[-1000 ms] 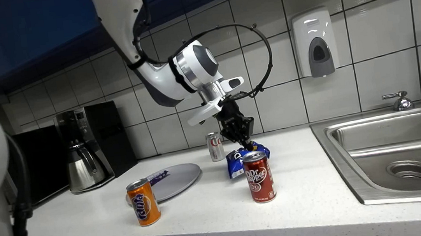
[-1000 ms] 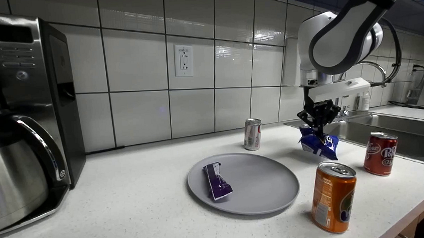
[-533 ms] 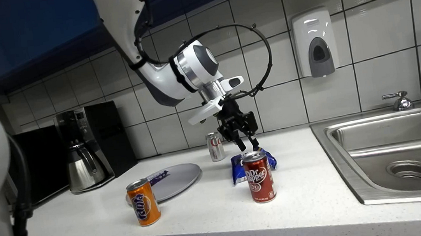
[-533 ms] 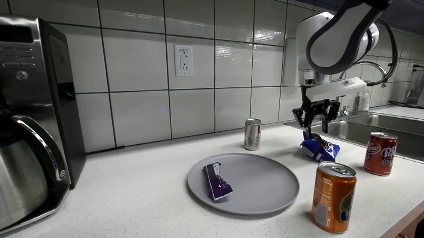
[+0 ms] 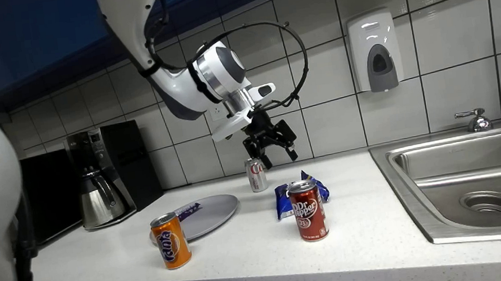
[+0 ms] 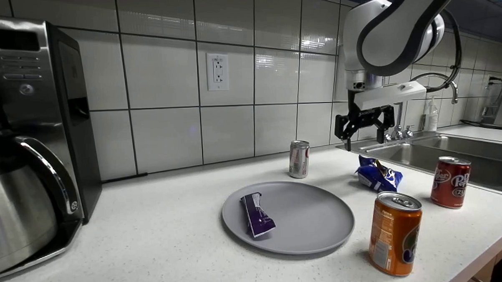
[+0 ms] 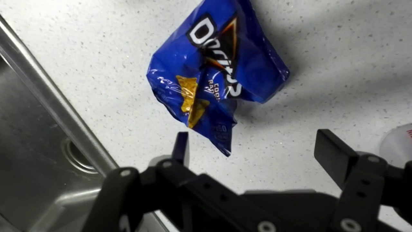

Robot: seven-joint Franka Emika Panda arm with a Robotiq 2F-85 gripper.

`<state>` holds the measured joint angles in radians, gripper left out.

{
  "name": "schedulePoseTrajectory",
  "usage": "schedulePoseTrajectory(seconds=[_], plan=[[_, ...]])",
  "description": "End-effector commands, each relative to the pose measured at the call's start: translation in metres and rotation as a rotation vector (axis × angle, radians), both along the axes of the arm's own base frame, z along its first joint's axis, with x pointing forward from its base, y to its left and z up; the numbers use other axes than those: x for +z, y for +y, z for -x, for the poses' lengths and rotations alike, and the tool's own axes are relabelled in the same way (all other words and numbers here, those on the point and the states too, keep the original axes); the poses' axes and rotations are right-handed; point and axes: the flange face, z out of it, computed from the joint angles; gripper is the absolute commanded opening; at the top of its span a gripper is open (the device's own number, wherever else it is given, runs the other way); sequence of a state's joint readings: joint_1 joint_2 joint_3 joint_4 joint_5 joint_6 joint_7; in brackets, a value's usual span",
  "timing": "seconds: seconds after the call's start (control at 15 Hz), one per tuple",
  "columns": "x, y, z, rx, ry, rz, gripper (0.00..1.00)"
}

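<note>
My gripper [image 7: 254, 142] stands open in the wrist view, its black fingers wide apart with nothing between them. Ahead of the fingertips a crumpled blue Doritos bag [image 7: 212, 61] lies on the counter, one corner pointing back towards the gap. In both exterior views the gripper [image 5: 280, 159] hangs above the bag [image 6: 378, 176], clear of it. From an exterior view the red Dr Pepper can [image 5: 308, 211] hides part of the bag. Behind the gripper stands a silver can [image 6: 299, 159], upright on the counter by the tiled wall.
A grey plate [image 6: 312, 218] carries a purple snack packet [image 6: 258, 216]. An orange Fanta can [image 6: 395, 236] stands by its rim. The steel sink [image 5: 405, 198] borders the counter beyond the bag, and a coffee maker [image 5: 114, 169] stands at the opposite end.
One second ago the gripper was shut on the bag's top, holding it tilted. Its fingers have since spread, the bag has settled onto the counter, and the arm has risen away from it.
</note>
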<state>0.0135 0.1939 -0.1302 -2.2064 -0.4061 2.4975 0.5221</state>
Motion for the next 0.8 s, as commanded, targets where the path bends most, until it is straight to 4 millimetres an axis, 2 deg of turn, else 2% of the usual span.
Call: schedulePoseTrajectory(seconds=[0.0, 0.27, 0.73], plan=[[0.016, 0.025, 0.011, 0.035, -0.018, -0.011, 1.0], [0.02, 0.058, 0.012, 0.038, -0.034, -0.02, 1.0], [0.02, 0.128, 0.014, 0.037, -0.064, -0.047, 1.0]])
